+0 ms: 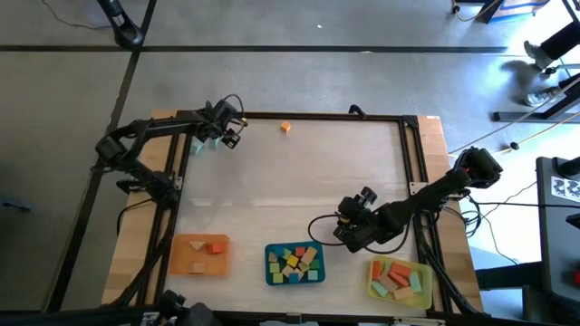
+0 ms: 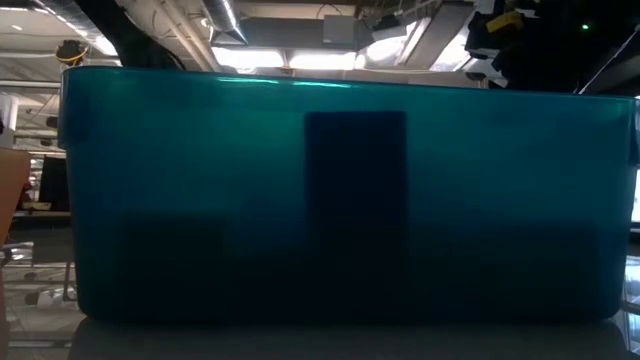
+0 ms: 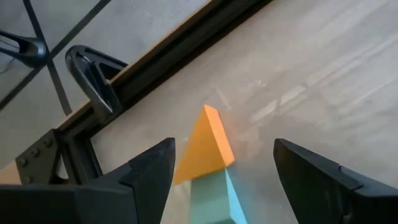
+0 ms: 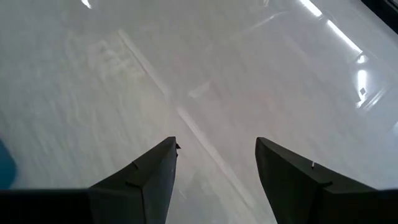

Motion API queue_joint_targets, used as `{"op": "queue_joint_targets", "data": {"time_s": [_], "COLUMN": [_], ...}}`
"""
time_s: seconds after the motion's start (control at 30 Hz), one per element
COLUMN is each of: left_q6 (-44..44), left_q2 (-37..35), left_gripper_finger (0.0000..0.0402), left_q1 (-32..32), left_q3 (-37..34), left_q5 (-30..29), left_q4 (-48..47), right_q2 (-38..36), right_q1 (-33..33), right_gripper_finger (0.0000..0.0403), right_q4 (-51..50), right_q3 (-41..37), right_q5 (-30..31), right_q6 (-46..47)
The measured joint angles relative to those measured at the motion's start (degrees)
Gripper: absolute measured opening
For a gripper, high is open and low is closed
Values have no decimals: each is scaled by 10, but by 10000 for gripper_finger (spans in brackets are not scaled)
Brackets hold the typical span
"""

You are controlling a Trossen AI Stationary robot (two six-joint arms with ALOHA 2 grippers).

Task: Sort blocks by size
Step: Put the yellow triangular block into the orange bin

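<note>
Low view blocked by teal tray, a block inside showing as a dark shape

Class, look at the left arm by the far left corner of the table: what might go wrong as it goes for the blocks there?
1. The orange block touches the mint block between the open jaws of the left gripper; closing may catch both.
2. Both lie near the table's black frame; a nudge might push one against it.

From overhead I get even, soft light on the pale desk, with faint shadows. My level camera is nearly blocked by a dim teal tray wall; bright ceiling lamps glare above it. The right wrist picture shows white streaks of glare on the desk.
</note>
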Motion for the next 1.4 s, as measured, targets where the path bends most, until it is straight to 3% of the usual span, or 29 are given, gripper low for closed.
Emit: {"op": "queue_joint_targets", "data": {"time_s": [0.5, 0.7, 1.4], "left_q6": [38, 92, 122], "left_q2": [68, 68, 67], "left_gripper_finger": [257, 248, 89], "left_q1": [28, 28, 27], "left_q3": [0, 0, 0], "left_q5": [0, 70, 85], "left_q4": [55, 48, 48], "right_q2": [0, 0, 0], "right_q1": [0, 0, 0], "right_gripper_finger": [218, 218, 218], "right_q4": [10, 13, 15], "right_q3": [0, 0, 0], "right_q5": [0, 2, 0], "right_q6": [0, -10, -40]}}
